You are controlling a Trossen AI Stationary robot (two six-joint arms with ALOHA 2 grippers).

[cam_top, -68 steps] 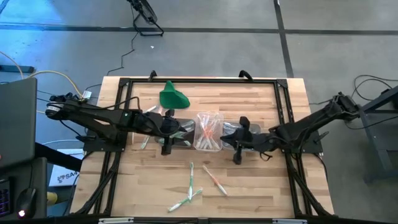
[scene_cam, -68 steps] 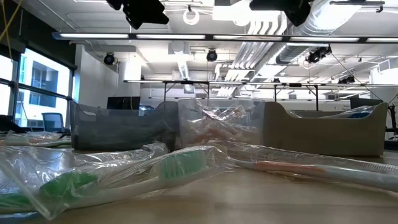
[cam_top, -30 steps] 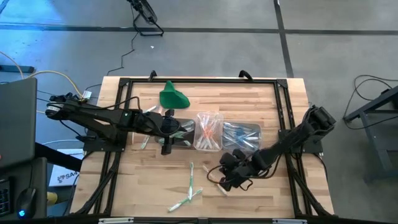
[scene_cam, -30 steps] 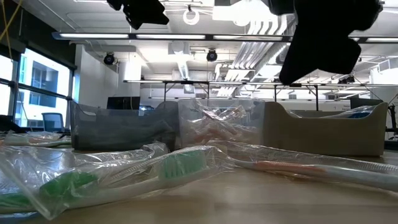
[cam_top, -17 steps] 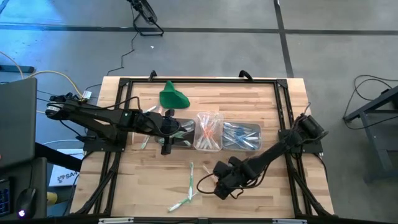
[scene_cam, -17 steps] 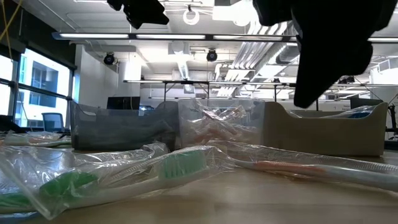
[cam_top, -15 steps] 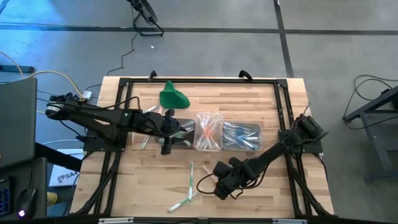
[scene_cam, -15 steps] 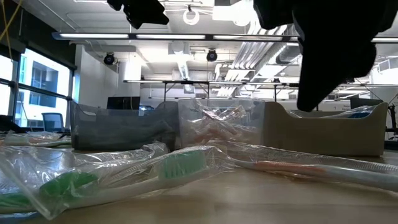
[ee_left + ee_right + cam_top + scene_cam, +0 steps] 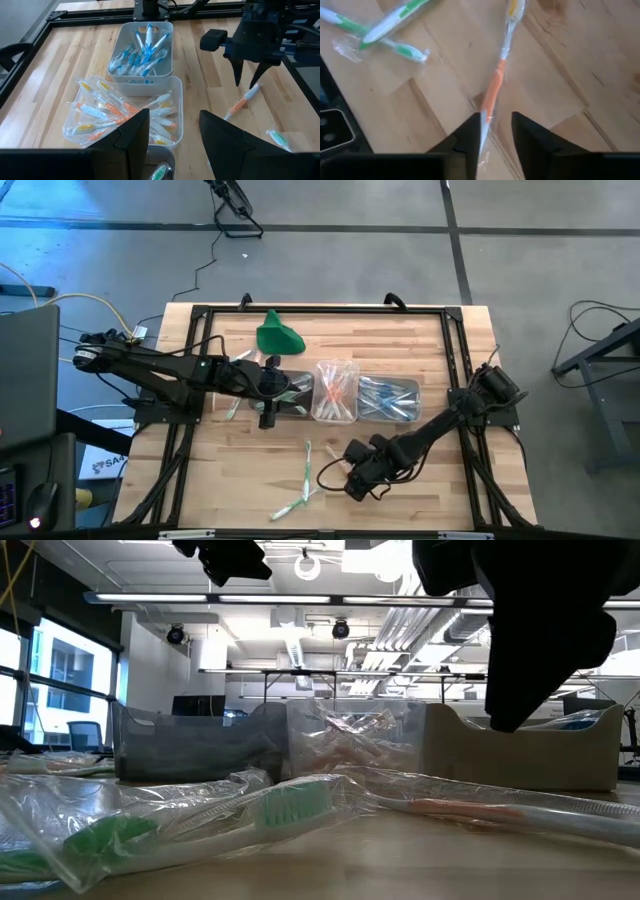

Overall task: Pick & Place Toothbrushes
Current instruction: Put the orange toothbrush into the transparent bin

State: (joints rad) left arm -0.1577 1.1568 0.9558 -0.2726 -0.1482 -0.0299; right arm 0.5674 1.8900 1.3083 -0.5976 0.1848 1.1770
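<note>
Nearest the front edge of the table (image 9: 420, 330), 2 wrapped green toothbrushes (image 9: 303, 480) lie crossed on the bare wood, well apart from the tubs. Just beside them to the right, the right gripper (image 9: 352, 476) hangs low over an orange toothbrush (image 9: 492, 100) in its clear wrapper; its fingers (image 9: 238, 75) point down with a narrow gap between them, straddling the handle, and nothing is clamped. From table height that arm is a big dark shape (image 9: 540, 630) above the wrapped brushes.

Farther back, 3 tubs sit in a row across the middle. The right one (image 9: 165, 60) holds blue toothbrushes (image 9: 137, 52), the middle one (image 9: 177, 112) orange toothbrushes (image 9: 107, 117). The left gripper (image 9: 172, 132) hovers over the left tub (image 9: 290, 392), fingers partly open and empty.

Beyond the tubs, near the table's far edge, lies a green cloth lump (image 9: 276, 336).
</note>
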